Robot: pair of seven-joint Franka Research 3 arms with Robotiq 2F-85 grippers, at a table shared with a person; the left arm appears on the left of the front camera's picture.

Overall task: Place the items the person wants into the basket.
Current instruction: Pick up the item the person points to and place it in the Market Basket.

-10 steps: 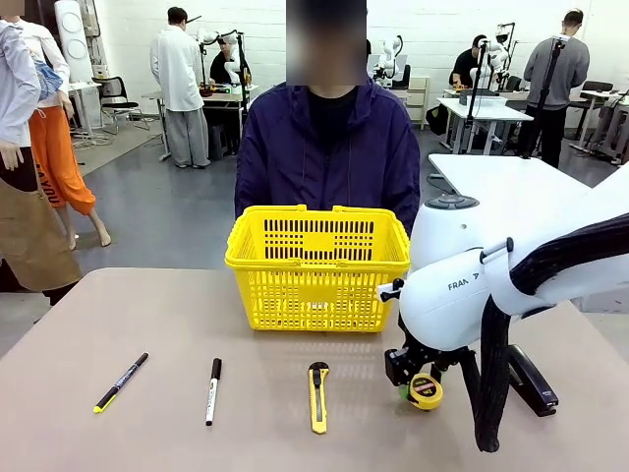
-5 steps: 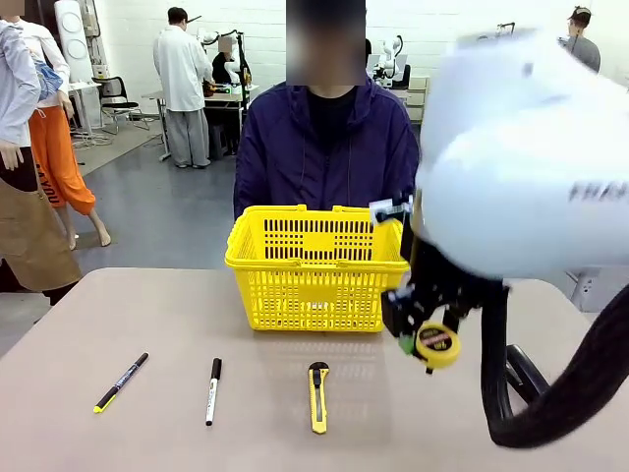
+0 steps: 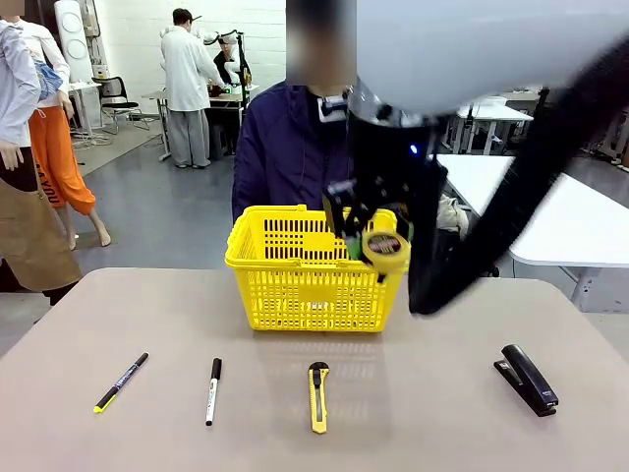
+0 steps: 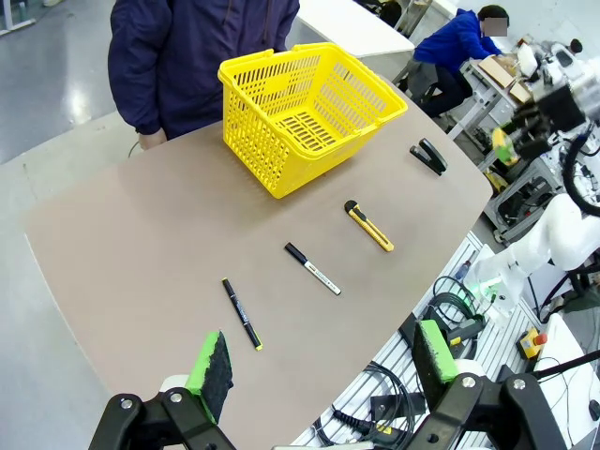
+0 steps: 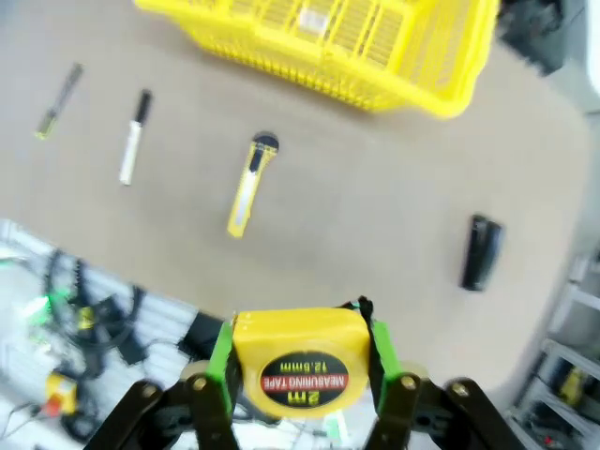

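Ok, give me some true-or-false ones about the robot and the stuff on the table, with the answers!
1. The right gripper holds the tape measure. True.
2. The stapler is inside the basket. False: it lies on the table, off to one side of the basket.
3. The left gripper is shut. False: it is open and holds nothing.
4. The pen lies on the table. True.
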